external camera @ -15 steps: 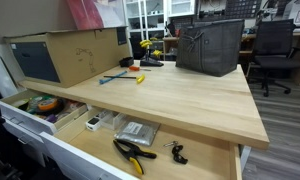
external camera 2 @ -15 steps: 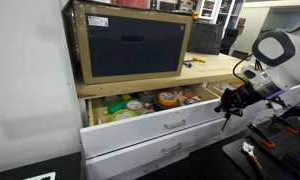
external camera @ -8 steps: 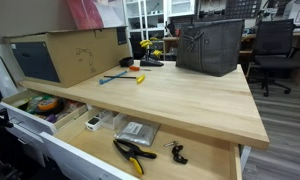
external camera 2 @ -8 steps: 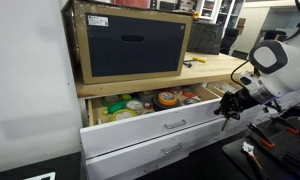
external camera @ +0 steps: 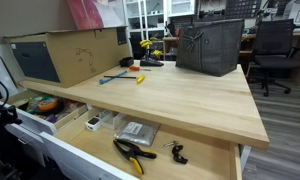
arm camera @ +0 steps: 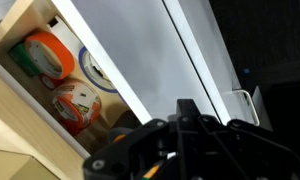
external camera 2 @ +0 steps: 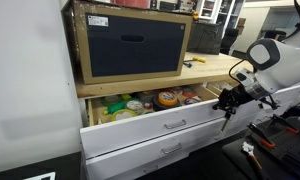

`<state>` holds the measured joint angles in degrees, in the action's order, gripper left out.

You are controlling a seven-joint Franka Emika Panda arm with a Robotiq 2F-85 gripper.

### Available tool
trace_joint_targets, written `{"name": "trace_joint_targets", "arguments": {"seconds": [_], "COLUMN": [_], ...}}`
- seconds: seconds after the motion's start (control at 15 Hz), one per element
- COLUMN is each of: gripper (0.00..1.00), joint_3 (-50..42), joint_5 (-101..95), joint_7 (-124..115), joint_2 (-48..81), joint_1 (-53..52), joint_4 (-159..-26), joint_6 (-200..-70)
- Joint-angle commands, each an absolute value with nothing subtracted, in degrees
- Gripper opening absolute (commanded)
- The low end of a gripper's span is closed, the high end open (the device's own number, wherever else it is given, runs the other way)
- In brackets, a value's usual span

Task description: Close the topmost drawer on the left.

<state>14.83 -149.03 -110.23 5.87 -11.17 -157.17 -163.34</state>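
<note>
The topmost drawer (external camera 2: 160, 122) stands pulled out under the front edge of the table (external camera 2: 215, 66), below the cardboard box (external camera 2: 130, 42). Its front panel runs along that edge. The end effector (external camera 2: 228, 103) (closed) hangs just outside the panel's far end, with the drawer lying tableward of it.

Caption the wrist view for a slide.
Gripper near the white front of the open top drawer, tape rolls visible inside.

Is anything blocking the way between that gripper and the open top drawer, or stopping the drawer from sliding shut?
Nothing visible does. The gripper hangs close to one end of the drawer front, with no object between them. The tape rolls lie inside the drawer and look low enough to pass under the benchtop.
</note>
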Motion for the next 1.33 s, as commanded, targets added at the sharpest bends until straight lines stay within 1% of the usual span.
{"name": "trace_joint_targets", "arguments": {"seconds": [0.0, 0.87, 1.27], "gripper": [0.00, 0.00, 0.00], "joint_3": [15.1, 15.7, 15.6], "joint_5": [-148.7, -148.6, -148.5], "joint_7": [-107.9, -103.6, -102.7], "joint_2": [6.7, 12.6, 14.1], "joint_1": [-8.9, -3.5, -1.3], "joint_4": [-155.4, -152.1, -147.6], "joint_6": [-163.9, -161.4, -163.5]}}
